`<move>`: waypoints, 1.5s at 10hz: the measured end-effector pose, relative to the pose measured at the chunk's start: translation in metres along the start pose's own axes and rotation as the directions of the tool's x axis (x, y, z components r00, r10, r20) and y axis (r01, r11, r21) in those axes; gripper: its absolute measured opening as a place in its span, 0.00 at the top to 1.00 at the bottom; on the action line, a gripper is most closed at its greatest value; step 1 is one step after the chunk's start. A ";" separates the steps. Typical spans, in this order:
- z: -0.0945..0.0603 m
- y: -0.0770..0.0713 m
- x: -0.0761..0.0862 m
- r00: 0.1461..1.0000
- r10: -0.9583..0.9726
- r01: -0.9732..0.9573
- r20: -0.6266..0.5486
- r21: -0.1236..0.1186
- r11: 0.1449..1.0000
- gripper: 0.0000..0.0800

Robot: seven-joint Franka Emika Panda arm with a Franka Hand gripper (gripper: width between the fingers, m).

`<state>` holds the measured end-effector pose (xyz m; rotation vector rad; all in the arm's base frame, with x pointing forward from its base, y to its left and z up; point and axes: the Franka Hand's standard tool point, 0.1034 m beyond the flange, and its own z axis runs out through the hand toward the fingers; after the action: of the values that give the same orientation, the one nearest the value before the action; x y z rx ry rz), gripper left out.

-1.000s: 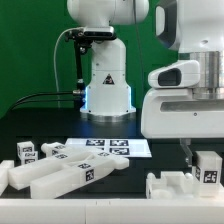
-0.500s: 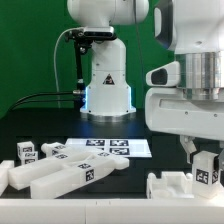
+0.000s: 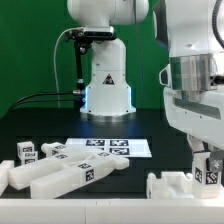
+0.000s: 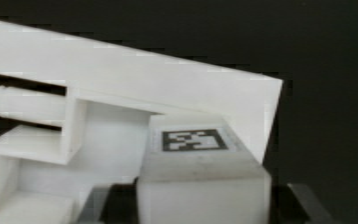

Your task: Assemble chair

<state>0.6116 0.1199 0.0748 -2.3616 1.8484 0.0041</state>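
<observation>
My gripper (image 3: 207,163) hangs at the exterior view's right, low over the table. Its dark pads press both sides of a small white tagged block (image 3: 211,173), so it is shut on that chair part. In the wrist view the same block (image 4: 202,185) fills the space between the fingers, its tag facing the camera. Just beyond it lies a bigger white chair part (image 4: 140,80) with a stepped notch, and the block touches or nearly touches it. That bigger part (image 3: 170,186) sits at the front right of the table.
Long white chair bars (image 3: 62,176) and two small tagged blocks (image 3: 27,151) lie at the front left. The marker board (image 3: 105,146) lies flat mid-table. The robot's base (image 3: 107,85) stands behind it, against a green backdrop.
The arm's wrist housing has turned in place. The fingers have narrowed onto the small block, which has turned in place.
</observation>
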 end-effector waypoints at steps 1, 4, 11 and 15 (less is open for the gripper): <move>0.000 0.000 0.001 1.000 -0.031 0.031 0.000 0.000 1.000 0.64; -0.001 0.000 0.000 0.840 -0.542 0.543 0.026 -0.026 0.839 0.28; 0.002 -0.002 0.006 0.309 -0.951 0.951 0.011 -0.035 0.308 0.19; 0.002 -0.002 0.005 0.518 -0.855 0.855 0.004 -0.035 0.518 0.65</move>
<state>0.6149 0.1158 0.0724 -3.0141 0.4598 -0.0888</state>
